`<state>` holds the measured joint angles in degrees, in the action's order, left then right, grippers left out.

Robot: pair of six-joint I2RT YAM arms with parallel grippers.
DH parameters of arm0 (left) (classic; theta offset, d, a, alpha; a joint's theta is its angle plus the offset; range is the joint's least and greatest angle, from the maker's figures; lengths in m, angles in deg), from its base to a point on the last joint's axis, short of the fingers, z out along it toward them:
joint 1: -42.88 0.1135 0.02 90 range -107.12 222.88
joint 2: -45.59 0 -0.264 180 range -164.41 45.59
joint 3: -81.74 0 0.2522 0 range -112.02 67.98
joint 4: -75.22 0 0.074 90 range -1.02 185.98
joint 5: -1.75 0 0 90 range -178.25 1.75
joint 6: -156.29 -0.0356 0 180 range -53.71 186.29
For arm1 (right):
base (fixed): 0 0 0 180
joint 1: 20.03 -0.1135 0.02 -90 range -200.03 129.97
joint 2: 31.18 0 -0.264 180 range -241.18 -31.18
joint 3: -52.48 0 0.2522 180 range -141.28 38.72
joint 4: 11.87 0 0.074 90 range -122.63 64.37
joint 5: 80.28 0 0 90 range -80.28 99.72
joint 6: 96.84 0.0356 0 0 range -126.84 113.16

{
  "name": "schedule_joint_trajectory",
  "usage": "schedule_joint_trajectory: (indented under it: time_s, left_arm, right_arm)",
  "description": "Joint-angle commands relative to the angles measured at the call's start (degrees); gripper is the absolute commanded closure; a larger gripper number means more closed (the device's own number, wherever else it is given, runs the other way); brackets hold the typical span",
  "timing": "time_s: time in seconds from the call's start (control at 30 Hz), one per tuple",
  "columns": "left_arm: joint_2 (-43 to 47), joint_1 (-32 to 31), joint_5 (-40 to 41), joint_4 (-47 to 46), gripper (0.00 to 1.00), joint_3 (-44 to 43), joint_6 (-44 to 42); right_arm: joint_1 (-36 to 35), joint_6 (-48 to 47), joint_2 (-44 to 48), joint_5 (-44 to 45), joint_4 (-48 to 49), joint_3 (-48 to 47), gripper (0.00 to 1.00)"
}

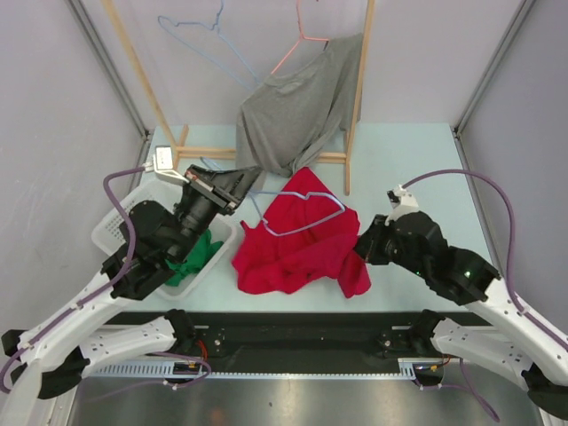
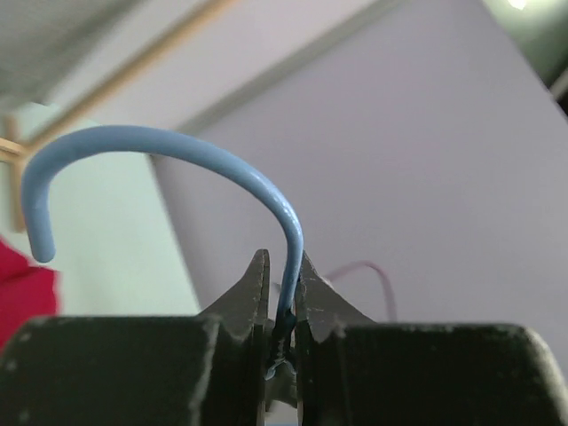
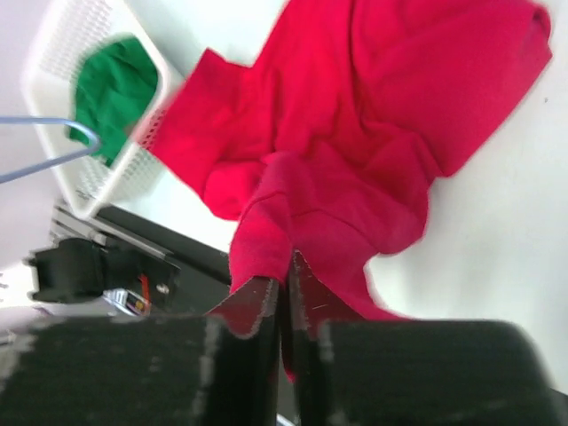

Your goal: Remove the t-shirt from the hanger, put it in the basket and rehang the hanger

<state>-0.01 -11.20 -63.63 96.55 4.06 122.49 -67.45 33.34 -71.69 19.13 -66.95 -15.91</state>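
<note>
1. At the near left a white basket [image 1: 111,232] sits on the bench [image 1: 417,160] with a green cloth [image 1: 197,257] in it, and the left arm reaches over it.
2. The right pincer [image 3: 284,282], low at the near right, is clenched on a fold at the edge of the red t-shirt [image 3: 355,133]. The cloth rises in a ridge straight out of the closed jaws.
3. The red t-shirt [image 1: 293,253] lies crumpled on the bench in the middle, just beside the basket, with its right-hand edge at the right pincer [image 1: 359,241].
4. The blue hanger [image 1: 302,222] shows its wire triangle in the air above the red cloth. No part of it is still inside the shirt.
5. The left pincer [image 1: 253,176] is lifted above the far corner of the basket. In the left wrist view, this pincer [image 2: 280,266] grips the blue hanger [image 2: 177,146] tightly at the foot of its hook, which curves up and over to the left.
6. At the far end of the bench stands a wooden rack [image 1: 359,89]. A grey shirt [image 1: 293,111] hangs askew there from a pink hanger [image 1: 297,44], and a bare second blue hanger [image 1: 191,40] hangs to its left.
</note>
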Motion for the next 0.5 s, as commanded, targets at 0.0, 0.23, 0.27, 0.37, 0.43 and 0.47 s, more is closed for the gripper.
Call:
schedule_joint_trajectory:
  time_s: [0.0, 0.23, 0.27, 0.37, 0.43, 0.47]
  left_arm:
    - [-1.7, 0.3, -13.7, -9.8, 1.00, -3.6, 6.5]
    - [-1.9, 0.4, -12.0, 0.3, 1.00, -7.8, 1.0]
    - [-1.6, 0.4, -11.7, 1.3, 1.00, -7.4, 0.2]
    - [-1.0, 0.4, -10.2, 3.8, 1.00, -7.4, -2.1]
    - [-1.0, 0.4, -9.5, 5.1, 1.00, -8.0, -4.3]
    - [-1.2, 0.4, -9.3, 6.6, 1.00, -8.2, -7.1]
  right_arm:
    - [-0.6, -0.1, -0.4, -1.9, 1.3, -0.7, 0.74]
    - [-0.6, 0.7, 4.2, 3.7, -2.5, -1.6, 0.17]
    - [-0.5, 0.8, 4.5, 3.9, -3.1, -2.1, 0.12]
    - [-0.5, 0.5, 5.4, 4.4, -4.5, -3.1, 0.11]
    - [-0.5, 0.2, 5.8, 4.2, -5.3, -3.8, 0.12]
    - [-0.5, -0.1, 5.7, 4.0, -5.4, -4.2, 0.12]
